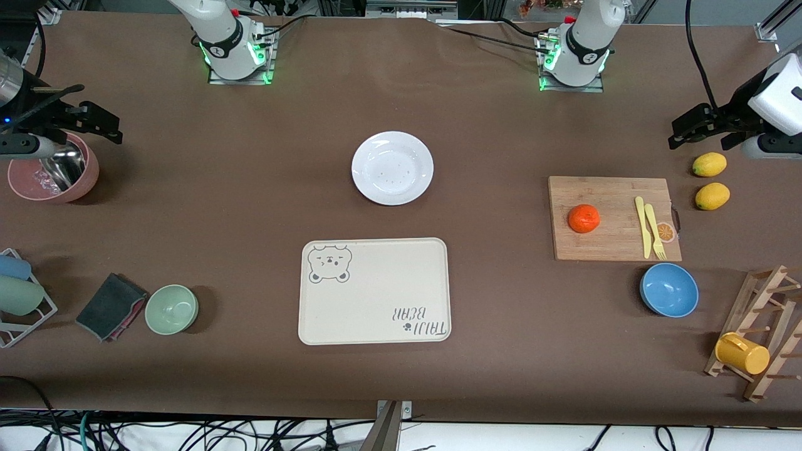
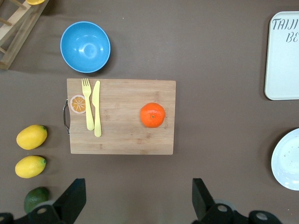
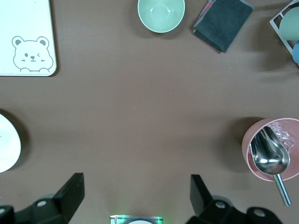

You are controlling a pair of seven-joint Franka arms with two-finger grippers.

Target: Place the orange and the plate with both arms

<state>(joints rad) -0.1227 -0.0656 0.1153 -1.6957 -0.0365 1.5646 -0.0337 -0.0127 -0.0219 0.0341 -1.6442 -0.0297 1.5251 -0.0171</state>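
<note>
The orange [image 1: 584, 218] sits on a wooden cutting board [image 1: 617, 191] toward the left arm's end of the table; it also shows in the left wrist view [image 2: 153, 115]. The white plate [image 1: 392, 168] lies empty at the table's middle, farther from the front camera than the cream bear-print tray [image 1: 376, 294]. The plate's edge shows in both wrist views [image 2: 287, 161] [image 3: 7, 142]. My left gripper [image 1: 680, 131] [image 2: 139, 196] is open and empty, up over the table beside the lemons. My right gripper [image 1: 116, 130] [image 3: 137, 193] is open and empty, up beside the pink bowl.
Yellow fork and knife [image 1: 650, 228] lie on the board. Two lemons [image 1: 710, 165] and a dark green fruit [image 2: 35, 198] lie near the left gripper. A blue bowl [image 1: 669, 289], a mug rack [image 1: 761, 332], a green bowl [image 1: 171, 309], a dark cloth [image 1: 111, 305] and a pink bowl with a scoop [image 1: 53, 172] stand around.
</note>
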